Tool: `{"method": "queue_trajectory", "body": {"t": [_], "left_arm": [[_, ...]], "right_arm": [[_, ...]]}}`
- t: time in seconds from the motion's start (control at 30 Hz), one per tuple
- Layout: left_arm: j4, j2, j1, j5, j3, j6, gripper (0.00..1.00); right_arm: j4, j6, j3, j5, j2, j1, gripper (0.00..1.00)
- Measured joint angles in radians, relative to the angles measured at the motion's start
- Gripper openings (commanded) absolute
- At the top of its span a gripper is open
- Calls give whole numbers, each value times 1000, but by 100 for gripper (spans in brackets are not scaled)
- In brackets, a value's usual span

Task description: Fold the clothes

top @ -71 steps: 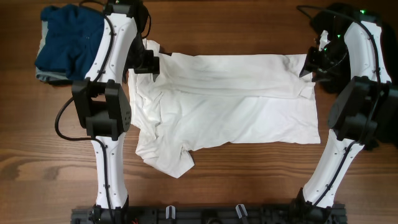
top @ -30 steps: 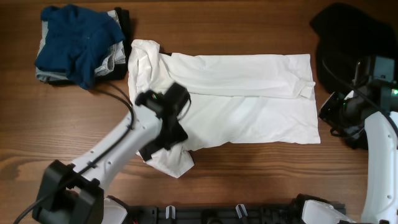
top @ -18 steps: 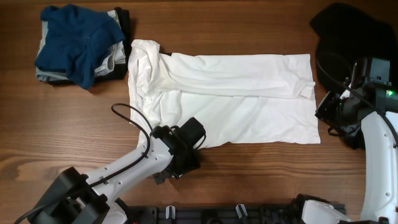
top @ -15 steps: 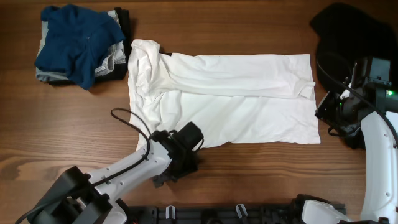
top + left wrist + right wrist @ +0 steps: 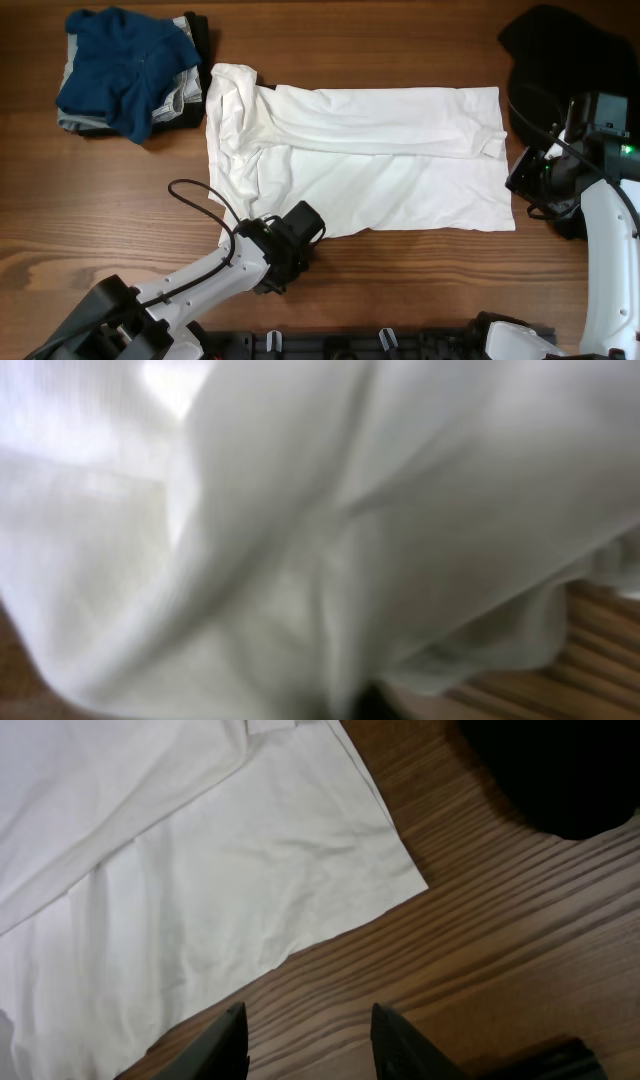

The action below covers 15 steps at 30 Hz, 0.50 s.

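The white T-shirt point(image 5: 380, 150) lies spread flat across the table, folded lengthwise. My left gripper point(image 5: 290, 255) sits at the shirt's front left edge, where the lower sleeve is hidden beneath it. White fabric point(image 5: 300, 540) fills the left wrist view right up to the jaws, and the gripper is shut on it. My right gripper point(image 5: 520, 182) hovers just off the shirt's right edge. In the right wrist view it point(image 5: 310, 1055) is open over bare wood, with the shirt's corner point(image 5: 400, 880) ahead of the fingertips point(image 5: 232, 1038).
A pile of blue and grey clothes point(image 5: 125, 65) sits at the back left. A black garment point(image 5: 560, 50) lies at the back right, close behind the right arm, its edge point(image 5: 560, 770) also in the right wrist view. Bare wood runs along the front.
My left arm has swung from the shirt's left side down to its front left edge and shut on the fabric there. The right arm has risen and moved toward the front.
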Motion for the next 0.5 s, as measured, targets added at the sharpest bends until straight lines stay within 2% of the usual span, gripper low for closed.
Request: {"method": "queue_trajectory", "body": {"t": [0.1, 0.27, 0.4, 0.5], "left_arm": [[-34, 0, 32, -8, 5, 4, 4], [-227, -8, 156, -30, 77, 99, 4], [-243, -64, 230, -41, 197, 170, 4], [-240, -97, 266, -41, 217, 194, 4]], "right_arm": [[-8, 0, 0, -5, 0, 0, 40], [-43, 0, -2, -5, 0, 0, 40], [-24, 0, -72, -14, -1, 0, 40], [35, 9, -183, -24, -1, 0, 45]]}}
